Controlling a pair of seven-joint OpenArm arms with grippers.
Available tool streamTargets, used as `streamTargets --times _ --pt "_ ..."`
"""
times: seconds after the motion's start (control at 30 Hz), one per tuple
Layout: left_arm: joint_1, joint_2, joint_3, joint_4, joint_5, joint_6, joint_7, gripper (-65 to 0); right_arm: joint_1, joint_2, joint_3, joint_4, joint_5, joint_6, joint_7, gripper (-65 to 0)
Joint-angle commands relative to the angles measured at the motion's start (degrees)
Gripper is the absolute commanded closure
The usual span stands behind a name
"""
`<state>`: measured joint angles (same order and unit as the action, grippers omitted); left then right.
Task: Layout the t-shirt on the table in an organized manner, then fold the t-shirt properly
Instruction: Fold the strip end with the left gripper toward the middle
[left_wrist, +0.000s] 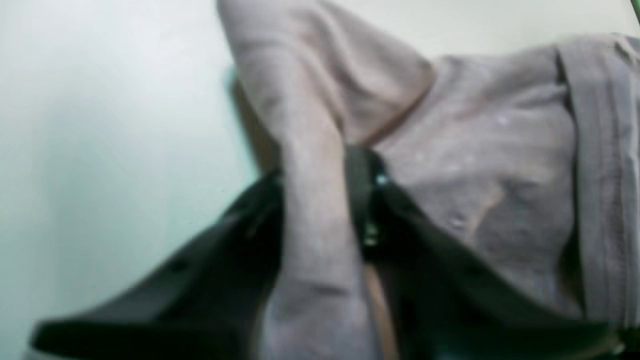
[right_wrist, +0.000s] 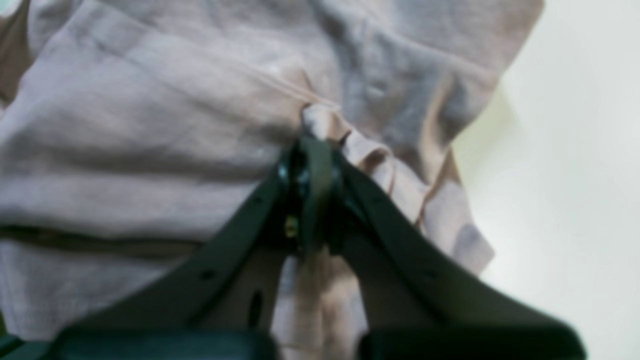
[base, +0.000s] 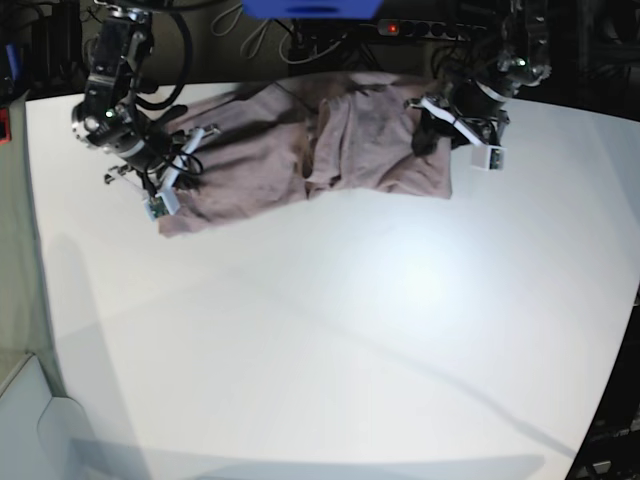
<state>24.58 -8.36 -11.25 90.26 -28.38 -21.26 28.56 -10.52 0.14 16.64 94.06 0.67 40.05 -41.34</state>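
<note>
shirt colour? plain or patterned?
The t-shirt is plain dusty mauve-pink, no print visible. Base view shows it best.

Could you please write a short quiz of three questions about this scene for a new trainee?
1. True or false: the dusty mauve-pink cotton t-shirt already lies folded in a neat square.
2. Which black gripper pinches a fold of the cloth: (a) only the left gripper, (b) only the right gripper, (c) both?
3. In the base view, does the shirt lie near the far edge or the near edge of the large matte white table?

Key:
1. False; it is spread wide and wrinkled.
2. (c), each wrist view shows cloth between the fingertips.
3. Near the far edge.
</note>
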Motion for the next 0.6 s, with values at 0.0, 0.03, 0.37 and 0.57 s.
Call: streamTargets --times 0.0,0.03,0.37,0.57 --pt "-0.62 -0.04 0.04 -0.10 1.52 0.55 2.43 -1.7 0.02 0.25 0.02 0.05 -1.77 -0.05 -2.13 0.0" --pt "-1.15 -0.04 0.04 -0.81 1.52 0.55 2.43 0.0 0.46 0.25 0.02 0.05 -1.77 -0.05 -2.13 0.0" --pt "-10.20 0.14 -4.10 -8.37 1.26 0.55 2.43 -0.9 4.85 1.13 0.02 -0.04 -1.85 -0.05 -2.22 0.0" --pt "-14.69 -0.04 -6.56 -12.32 1.44 0.55 2.43 -0.9 9.69 2.28 0.02 -0.04 -1.85 -0.05 -10.22 -1.9"
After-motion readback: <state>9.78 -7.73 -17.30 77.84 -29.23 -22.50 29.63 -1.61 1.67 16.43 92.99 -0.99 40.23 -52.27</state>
